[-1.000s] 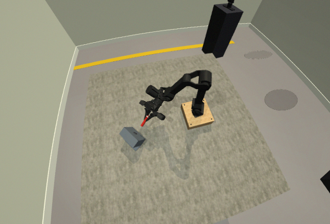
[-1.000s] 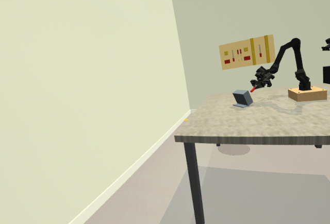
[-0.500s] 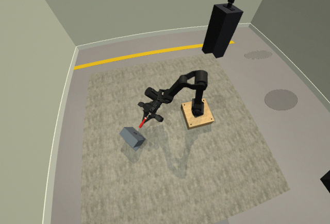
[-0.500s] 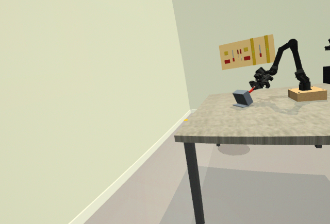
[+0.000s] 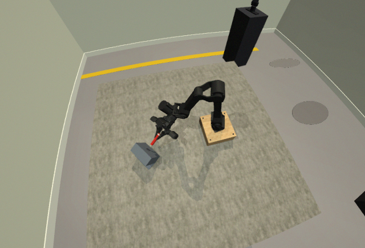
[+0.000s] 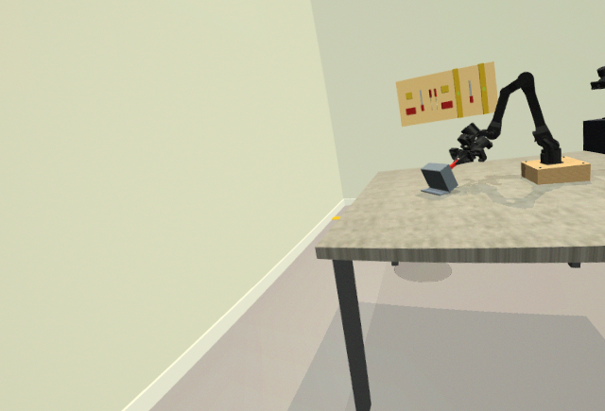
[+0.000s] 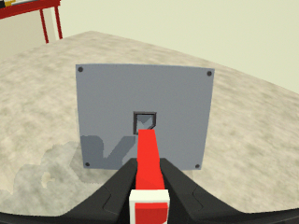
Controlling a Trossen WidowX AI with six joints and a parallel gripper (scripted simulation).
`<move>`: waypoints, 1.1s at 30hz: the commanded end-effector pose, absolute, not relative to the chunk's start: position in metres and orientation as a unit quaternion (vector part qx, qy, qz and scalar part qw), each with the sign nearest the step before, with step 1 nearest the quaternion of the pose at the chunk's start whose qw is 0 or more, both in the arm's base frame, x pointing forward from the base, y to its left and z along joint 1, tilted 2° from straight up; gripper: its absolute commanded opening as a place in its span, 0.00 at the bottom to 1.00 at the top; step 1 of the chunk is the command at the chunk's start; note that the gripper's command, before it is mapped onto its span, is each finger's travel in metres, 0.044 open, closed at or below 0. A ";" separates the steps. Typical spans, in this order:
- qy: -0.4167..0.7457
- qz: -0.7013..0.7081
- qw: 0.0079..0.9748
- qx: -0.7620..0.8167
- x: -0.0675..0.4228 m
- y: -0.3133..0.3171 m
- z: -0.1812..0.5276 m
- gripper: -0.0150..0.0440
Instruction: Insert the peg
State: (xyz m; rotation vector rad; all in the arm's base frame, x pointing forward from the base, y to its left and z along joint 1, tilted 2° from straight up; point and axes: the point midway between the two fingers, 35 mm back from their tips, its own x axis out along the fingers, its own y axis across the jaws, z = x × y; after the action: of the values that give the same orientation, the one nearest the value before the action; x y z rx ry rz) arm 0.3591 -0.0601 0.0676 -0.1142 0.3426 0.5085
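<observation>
My gripper (image 5: 159, 134) (image 6: 458, 157) (image 7: 148, 164) is shut on a red square peg (image 5: 154, 139) (image 6: 454, 163) (image 7: 149, 162) with a white band near its held end. The grey sloped panel (image 5: 141, 150) (image 6: 436, 176) (image 7: 112, 106) stands on the table just in front of the gripper. In the wrist view the peg's far end sits at the lower edge of the panel's square hole (image 7: 145, 119). The peg points along the gripper's axis at the panel face. Whether the tip is inside the hole I cannot tell.
The arm's wooden base block (image 5: 228, 134) (image 6: 566, 172) is behind the gripper on the stone-patterned table (image 5: 235, 195) (image 6: 440, 231). A black pillar (image 5: 244, 37) with a camera arm stands beyond the table. A tool board (image 6: 440, 94) hangs on the back wall.
</observation>
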 end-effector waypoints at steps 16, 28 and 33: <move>0.164 0.248 0.953 -0.051 0.373 -0.051 0.060 0.25; 0.165 0.249 0.953 -0.050 0.380 -0.046 0.056 0.25; 0.167 0.250 0.953 -0.050 0.378 -0.046 0.055 0.25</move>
State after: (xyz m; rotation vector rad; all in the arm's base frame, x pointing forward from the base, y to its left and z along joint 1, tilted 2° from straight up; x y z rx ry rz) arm 0.3785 -0.0460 0.0551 -0.1012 0.3383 0.5070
